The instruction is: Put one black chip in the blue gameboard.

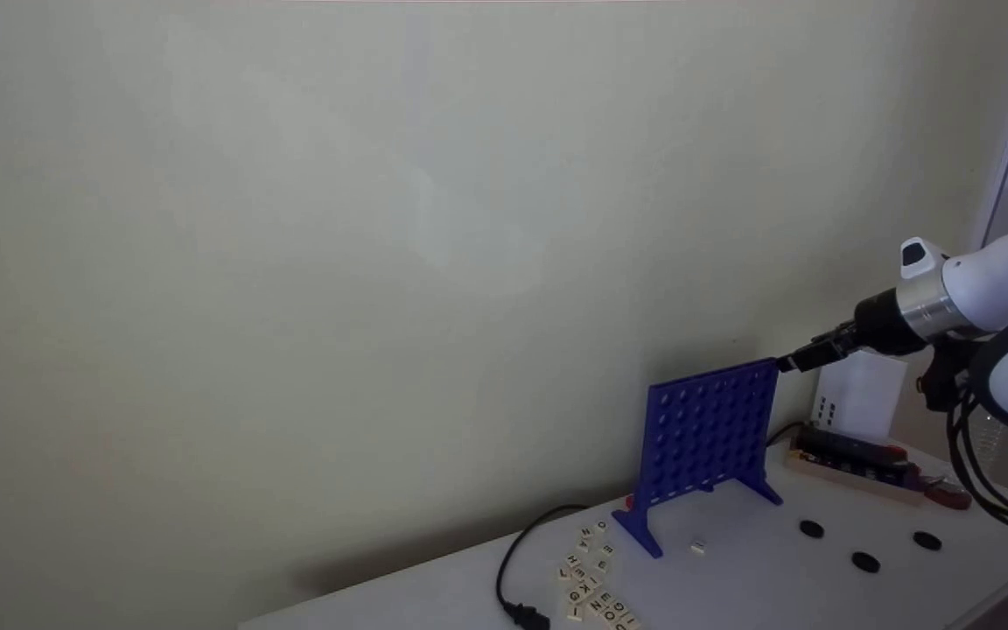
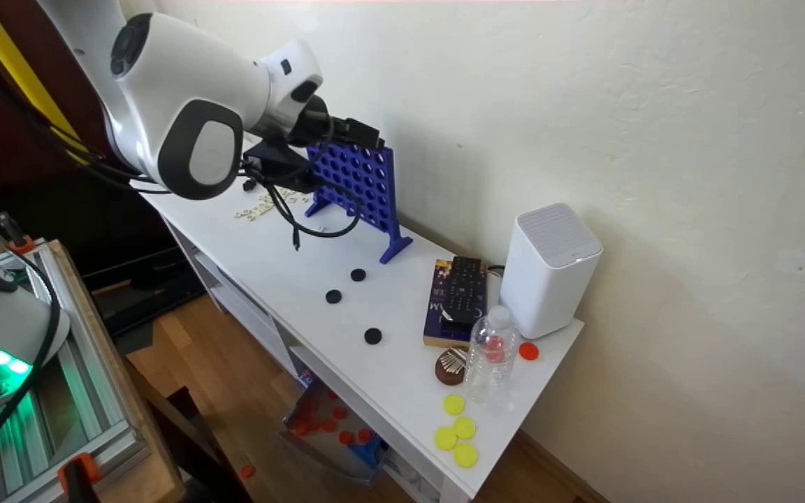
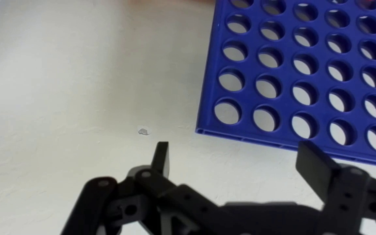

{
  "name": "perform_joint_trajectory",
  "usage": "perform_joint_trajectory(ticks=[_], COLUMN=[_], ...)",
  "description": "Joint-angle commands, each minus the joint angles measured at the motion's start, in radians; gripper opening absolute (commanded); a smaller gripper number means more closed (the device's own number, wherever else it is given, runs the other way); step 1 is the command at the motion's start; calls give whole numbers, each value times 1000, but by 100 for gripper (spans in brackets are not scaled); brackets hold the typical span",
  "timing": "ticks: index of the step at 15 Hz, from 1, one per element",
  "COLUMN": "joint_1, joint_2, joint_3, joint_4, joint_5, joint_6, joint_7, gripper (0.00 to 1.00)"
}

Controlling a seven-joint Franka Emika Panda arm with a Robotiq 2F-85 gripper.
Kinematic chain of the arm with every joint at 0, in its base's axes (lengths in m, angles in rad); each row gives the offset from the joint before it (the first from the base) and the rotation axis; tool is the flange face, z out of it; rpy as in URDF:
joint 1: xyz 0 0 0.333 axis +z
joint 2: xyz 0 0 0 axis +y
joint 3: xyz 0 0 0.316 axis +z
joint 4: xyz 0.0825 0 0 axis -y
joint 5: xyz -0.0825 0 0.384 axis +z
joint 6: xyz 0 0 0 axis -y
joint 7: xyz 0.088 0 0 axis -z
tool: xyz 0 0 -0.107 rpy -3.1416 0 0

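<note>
The blue gameboard (image 1: 714, 429) stands upright on its feet on the white table, close to the wall; it also shows in an exterior view (image 2: 357, 178) and in the wrist view (image 3: 286, 91). I see no chips in its upper holes. My gripper (image 3: 233, 145) is open and empty, at the top edge near one end of the board; it also shows in both exterior views (image 1: 786, 362) (image 2: 379, 143). In the wrist view one finger overlaps the slotted top edge; I cannot tell whether it touches. Three black chips (image 2: 358, 274) (image 2: 333, 296) (image 2: 373, 336) lie flat on the table in front of the board.
A book (image 2: 437, 307) with black remotes, a white box (image 2: 549, 279), a clear bottle (image 2: 490, 363) and a brown thumb piano (image 2: 448, 370) stand beyond the board's end. Several yellow chips (image 2: 465, 427) lie at the table corner. Letter tiles (image 1: 587, 582) and a black cable (image 1: 504, 569) lie at the other end.
</note>
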Motion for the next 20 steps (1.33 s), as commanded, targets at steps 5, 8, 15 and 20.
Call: perform_joint_trajectory(ticks=[5, 8, 15, 20], joint_1=[-55, -87, -104, -120], joint_2=[-223, -269, -328, -299], joint_3=[10, 43, 126, 195], joint_4=[-74, -70, -95, -90], joint_5=[-183, -324, -402, -372], joint_6=[-345, -478, -692, -802], joint_7=[153, 306, 538, 620], gripper=[100, 100, 100, 100])
